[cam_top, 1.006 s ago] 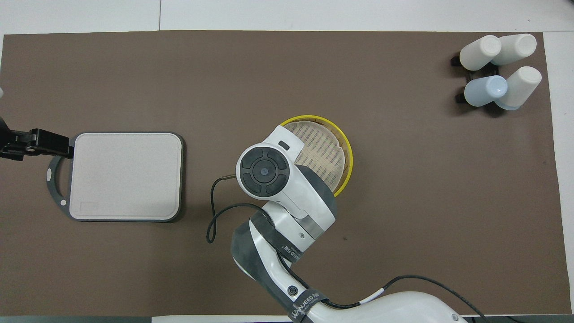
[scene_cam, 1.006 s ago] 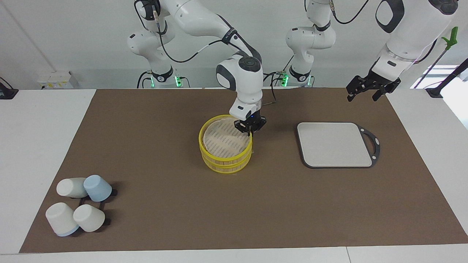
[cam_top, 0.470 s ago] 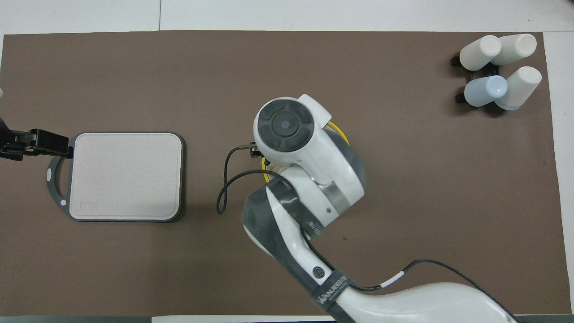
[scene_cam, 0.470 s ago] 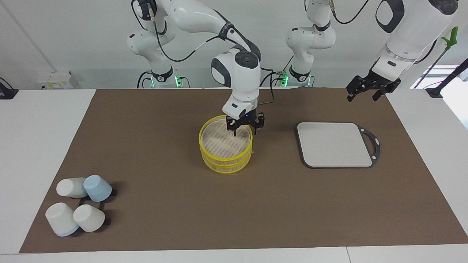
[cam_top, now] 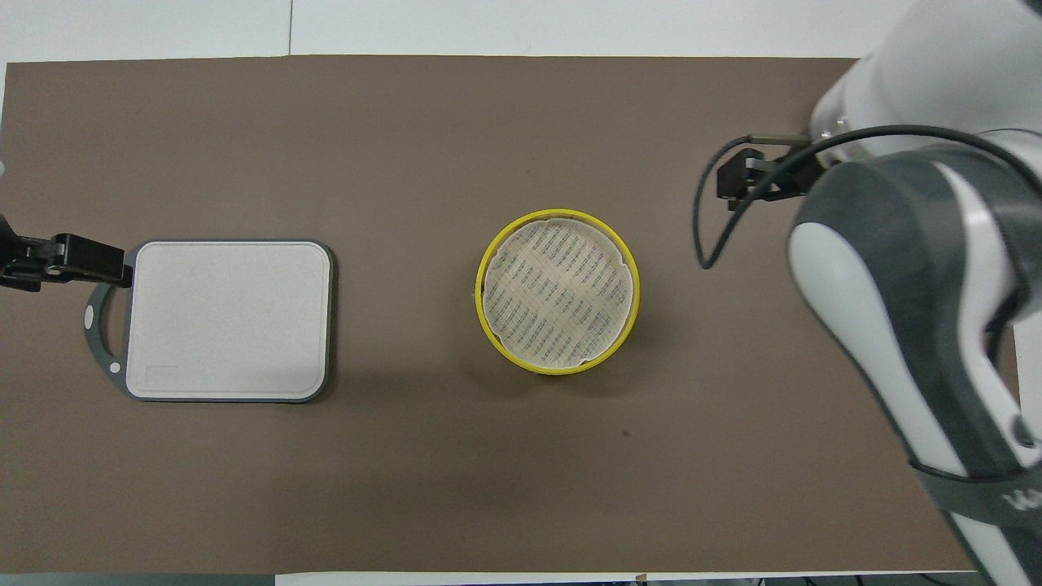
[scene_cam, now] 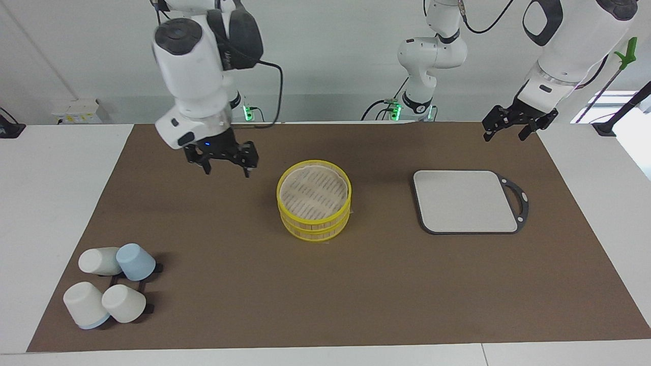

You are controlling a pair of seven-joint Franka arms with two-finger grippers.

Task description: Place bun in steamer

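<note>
The steamer (scene_cam: 314, 201) stands in the middle of the brown mat, a paper liner (scene_cam: 314, 189) lying flat inside its yellow rim; it also shows in the overhead view (cam_top: 558, 291). The bun is out of view. My right gripper (scene_cam: 224, 163) is open and empty, up in the air over bare mat beside the steamer, toward the right arm's end of the table. My left gripper (scene_cam: 510, 128) is open and empty; it waits in the air over the mat's edge by the grey board's handle, and shows in the overhead view (cam_top: 61, 260).
A grey square board (scene_cam: 465, 201) with a dark handle lies between the steamer and the left arm's end. Several white and blue cups (scene_cam: 109, 284) lie on a black rack at the mat's corner farthest from the robots, at the right arm's end.
My right gripper let go of the paper liner, which now lies flat in the steamer, then rose and swung away toward the right arm's end. The left arm has not moved.
</note>
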